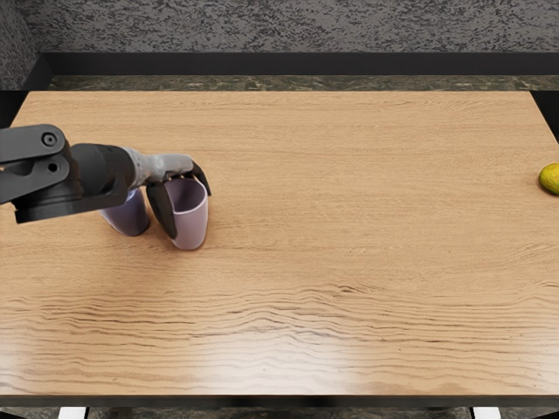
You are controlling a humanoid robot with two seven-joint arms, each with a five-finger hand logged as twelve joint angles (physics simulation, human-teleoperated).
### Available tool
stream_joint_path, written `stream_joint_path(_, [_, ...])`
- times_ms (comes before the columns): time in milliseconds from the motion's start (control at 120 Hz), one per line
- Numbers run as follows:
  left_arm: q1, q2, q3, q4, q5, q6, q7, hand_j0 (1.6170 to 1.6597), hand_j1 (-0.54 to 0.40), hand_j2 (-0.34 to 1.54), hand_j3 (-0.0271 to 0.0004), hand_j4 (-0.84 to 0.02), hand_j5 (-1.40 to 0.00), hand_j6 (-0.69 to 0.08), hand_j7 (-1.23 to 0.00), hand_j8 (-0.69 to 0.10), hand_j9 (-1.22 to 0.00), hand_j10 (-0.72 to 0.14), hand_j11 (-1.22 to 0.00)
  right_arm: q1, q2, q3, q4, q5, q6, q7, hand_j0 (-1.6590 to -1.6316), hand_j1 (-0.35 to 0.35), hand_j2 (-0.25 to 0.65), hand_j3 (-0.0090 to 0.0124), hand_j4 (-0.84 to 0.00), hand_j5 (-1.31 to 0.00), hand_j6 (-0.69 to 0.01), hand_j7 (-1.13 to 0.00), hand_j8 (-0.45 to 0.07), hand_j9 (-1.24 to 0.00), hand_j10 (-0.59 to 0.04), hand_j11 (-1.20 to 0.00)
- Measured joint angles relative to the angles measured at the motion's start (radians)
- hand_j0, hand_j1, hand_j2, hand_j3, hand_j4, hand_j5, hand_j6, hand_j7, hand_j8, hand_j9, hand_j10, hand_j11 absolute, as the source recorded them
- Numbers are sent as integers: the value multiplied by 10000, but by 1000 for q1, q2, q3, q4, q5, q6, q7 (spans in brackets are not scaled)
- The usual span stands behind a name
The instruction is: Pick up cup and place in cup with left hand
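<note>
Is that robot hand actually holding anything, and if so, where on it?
The left hand is around the pink cup's upper part, by its rim; whether it truly grips it cannot be told.

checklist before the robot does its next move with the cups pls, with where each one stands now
1. Left robot hand at the pink cup: ok, it is over the rim.
2. Grip secure on the pink cup: cannot tell from this one view.
3. Pink cup upright, mouth up: ok.
4. Pink cup raised off the table: cannot tell, no gap can be made out.
5. Mouth of the purple-blue cup visible for lining up: not ok, the left arm and hand cover it.
6. Lemon away from both cups: ok, it lies at the far right.
</note>
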Motion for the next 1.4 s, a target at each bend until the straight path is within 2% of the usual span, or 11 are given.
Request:
stream_joint_path(100, [-22, 1, -8, 16, -5, -18, 0, 16559, -985, 690, 0, -4105, -5621, -3240, -5677, -3312, -5656, -4201, -5657, 0, 0, 0, 0, 0, 0, 0, -16581, -3117, -64, 0, -311, -404, -310, -404, -310, -404, -310, -404])
stream_joint_path(117, [-27, 2, -8, 20, -8, -22, 0, 16554, -808, 619, 0, -4098, -5679, -3143, -5722, -3269, -5691, -4197, -5692, 0, 0, 0, 0, 0, 0, 0, -16581, -3117, -64, 0, -311, -404, -310, -404, -310, -404, -310, -404])
stream_joint_path(142, [-42, 3, -10, 25, -15, -29, 0, 16555, -1016, 614, 0, -3916, -5748, -2832, -5768, -3172, -5730, -4188, -5732, 0, 0, 0, 0, 0, 0, 0, -16581, -3117, -64, 0, -311, -404, -310, -404, -310, -404, -310, -404])
stream_joint_path(200, [-67, 6, -12, 39, -32, -47, 0, 16553, -1065, 764, 0, -4081, -5787, -2801, -5827, -3010, -5803, -4228, -5805, 0, 0, 0, 0, 0, 0, 0, -16581, -3117, -64, 0, -311, -404, -310, -404, -310, -404, -310, -404])
stream_joint_path(208, [-70, 6, -12, 41, -35, -50, 0, 16555, -1197, 718, 0, -3971, -5790, -2604, -5826, -2988, -5802, -4228, -5804, 1, 0, 0, 0, 0, 0, 0, -16581, -3117, -64, 0, -311, -404, -310, -404, -310, -404, -310, -404])
stream_joint_path(242, [-78, 6, -12, 49, -44, -60, 0, 16558, -989, 635, 0, -4044, -5802, -2907, -5823, -2996, -5793, -4276, -5794, 3, 0, 0, 0, 0, 0, 0, -16581, -3117, -64, 0, -310, -404, -309, -404, -309, -404, -310, -404])
stream_joint_path(283, [-91, 7, -13, 57, -57, -74, 0, 16557, -1067, 625, 0, -4045, -5898, -2577, -5895, -2684, -5829, -4271, -5832, 4, 0, 0, 0, 0, 0, 0, -16581, -3117, -64, 0, -310, -404, -309, -404, -309, -404, -310, -404])
stream_joint_path(717, [-200, 33, -12, 163, -131, -194, 0, 16555, -1296, 618, 0, -3779, -6274, -2409, -5990, -2487, -5949, -4204, -6007, 9, 0, 0, 0, 0, 0, 0, -16581, -3116, -64, 0, -309, -404, -308, -404, -308, -404, -309, -404])
stream_joint_path(1033, [-278, 91, -10, 190, -178, -262, 0, 16551, -1402, 697, 0, -3662, -6419, -2245, -6254, -2398, -6133, -4115, -6204, 9, 0, 0, 0, 0, 0, 0, -16581, -3116, -64, 0, -310, -404, -309, -404, -309, -404, -310, -404])
stream_joint_path(1275, [-289, 128, -7, 192, -196, -295, 0, 16562, -1828, 1152, 0, -3266, -6693, -1914, -6456, -2142, -6271, -3939, -6351, 9, 0, 0, 0, 0, 0, 0, -16581, -3117, -64, 0, -310, -404, -309, -404, -309, -404, -310, -404])
stream_joint_path(1400, [-314, 154, -5, 189, -214, -311, 0, 16558, -1814, 1120, 0, -3260, -6718, -1892, -6481, -2115, -6312, -3892, -6424, 13, 0, 0, 0, 0, 0, 0, -16581, -3116, -64, 0, -310, -405, -309, -405, -310, -405, -310, -405])
